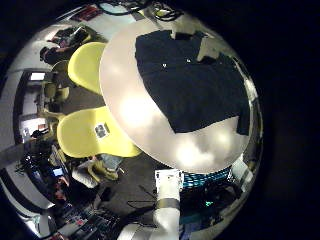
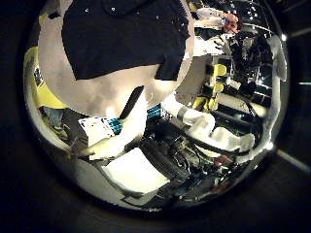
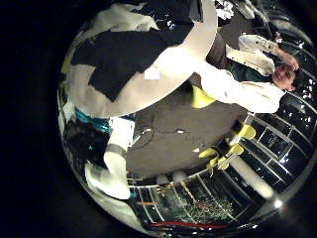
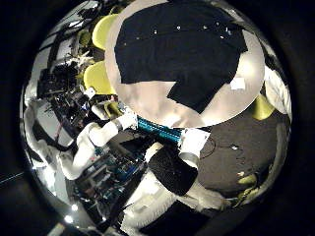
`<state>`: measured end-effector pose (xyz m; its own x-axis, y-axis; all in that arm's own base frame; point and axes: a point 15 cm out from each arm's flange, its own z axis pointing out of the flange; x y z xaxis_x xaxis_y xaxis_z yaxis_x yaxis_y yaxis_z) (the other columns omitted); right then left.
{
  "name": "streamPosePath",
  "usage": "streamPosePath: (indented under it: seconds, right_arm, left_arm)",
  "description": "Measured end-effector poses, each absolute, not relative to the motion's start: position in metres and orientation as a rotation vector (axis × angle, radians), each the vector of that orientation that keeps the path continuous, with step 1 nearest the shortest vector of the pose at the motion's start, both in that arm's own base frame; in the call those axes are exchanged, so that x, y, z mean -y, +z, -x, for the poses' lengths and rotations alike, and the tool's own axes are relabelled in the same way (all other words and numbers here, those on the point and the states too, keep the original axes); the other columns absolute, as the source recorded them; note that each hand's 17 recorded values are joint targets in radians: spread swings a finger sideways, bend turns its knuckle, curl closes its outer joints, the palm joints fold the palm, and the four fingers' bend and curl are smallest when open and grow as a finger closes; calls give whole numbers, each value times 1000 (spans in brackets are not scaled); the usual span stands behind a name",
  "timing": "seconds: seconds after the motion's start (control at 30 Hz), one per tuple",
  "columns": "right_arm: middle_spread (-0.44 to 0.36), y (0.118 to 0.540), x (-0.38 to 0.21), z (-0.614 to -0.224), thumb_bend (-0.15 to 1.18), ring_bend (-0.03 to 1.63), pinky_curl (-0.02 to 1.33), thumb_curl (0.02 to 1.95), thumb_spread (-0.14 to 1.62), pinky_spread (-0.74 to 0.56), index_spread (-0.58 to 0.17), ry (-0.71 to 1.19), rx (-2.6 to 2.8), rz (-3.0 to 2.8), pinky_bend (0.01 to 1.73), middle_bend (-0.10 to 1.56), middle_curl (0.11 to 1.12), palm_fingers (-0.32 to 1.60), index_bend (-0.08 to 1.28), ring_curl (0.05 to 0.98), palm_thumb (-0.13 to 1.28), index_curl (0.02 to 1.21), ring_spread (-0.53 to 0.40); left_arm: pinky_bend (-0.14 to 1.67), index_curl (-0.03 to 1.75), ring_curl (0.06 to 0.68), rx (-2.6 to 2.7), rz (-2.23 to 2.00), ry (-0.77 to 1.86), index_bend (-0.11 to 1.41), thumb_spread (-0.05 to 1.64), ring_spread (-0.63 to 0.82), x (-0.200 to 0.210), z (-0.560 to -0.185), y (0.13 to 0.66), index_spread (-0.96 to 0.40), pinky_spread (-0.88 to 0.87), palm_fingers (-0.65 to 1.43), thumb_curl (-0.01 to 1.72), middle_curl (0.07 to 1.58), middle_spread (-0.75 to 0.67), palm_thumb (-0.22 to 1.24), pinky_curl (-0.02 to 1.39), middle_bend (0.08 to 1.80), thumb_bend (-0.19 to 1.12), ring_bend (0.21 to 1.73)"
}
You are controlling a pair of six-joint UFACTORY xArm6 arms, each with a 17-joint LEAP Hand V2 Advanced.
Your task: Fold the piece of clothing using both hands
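A dark buttoned shirt (image 1: pixel 190 80) lies spread flat on a round pale table (image 1: pixel 195 150). It also shows in the left thumb side view (image 2: pixel 121 39), the right little finger side view (image 3: pixel 129 50) and the right thumb side view (image 4: pixel 182 49). Two of the palm views take in nearly the whole tabletop, so both hands are well above the shirt. No fingers of either hand show. A person in a white top stands near the table. A small white tag (image 4: pixel 236 86) lies beside the shirt.
Two moulded chairs (image 1: pixel 85 135) (image 1: pixel 85 65) stand at one side of the table. A white robot arm (image 1: pixel 165 200) rises beside the table's edge. Desks and equipment crowd the room around it.
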<state>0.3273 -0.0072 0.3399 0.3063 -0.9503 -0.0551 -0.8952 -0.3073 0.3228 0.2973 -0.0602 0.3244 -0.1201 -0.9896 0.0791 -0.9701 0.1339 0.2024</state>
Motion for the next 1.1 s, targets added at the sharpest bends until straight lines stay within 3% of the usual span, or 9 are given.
streamPosePath:
  seconds: [0.47, 0.77, 1.1]
  right_arm:
    - [13, 336, 50, -322, -14, 760, 68, 260, 1294, 392, -350, -368, 1708, -2300, 854, 315, 362, 219, 161, 202, 352, 296, 92]
    - [13, 336, 60, -318, -13, 757, 75, 256, 1300, 395, -350, -381, 1740, -2276, 850, 312, 365, 220, 162, 205, 358, 292, 87]
    - [13, 331, 60, -312, -14, 749, 81, 249, 1307, 397, -347, -398, 1736, -2263, 840, 308, 364, 226, 168, 207, 356, 294, 86]
  left_arm:
    - [302, 468, 175, 2186, -1891, -172, 182, 1099, 98, 74, -283, 306, -127, 104, 349, 307, 460, 16, 337, 378, 194, -21, 670]
    - [378, 409, 190, 2405, -1826, -471, 139, 1033, 148, 45, -285, 234, -75, 125, 213, 294, 440, 58, 253, 403, 175, -42, 700]
    - [501, 332, 211, 2474, -1775, -600, 146, 954, 273, 44, -287, 170, 8, 225, 46, 291, 365, 216, 193, 418, 176, -31, 764]
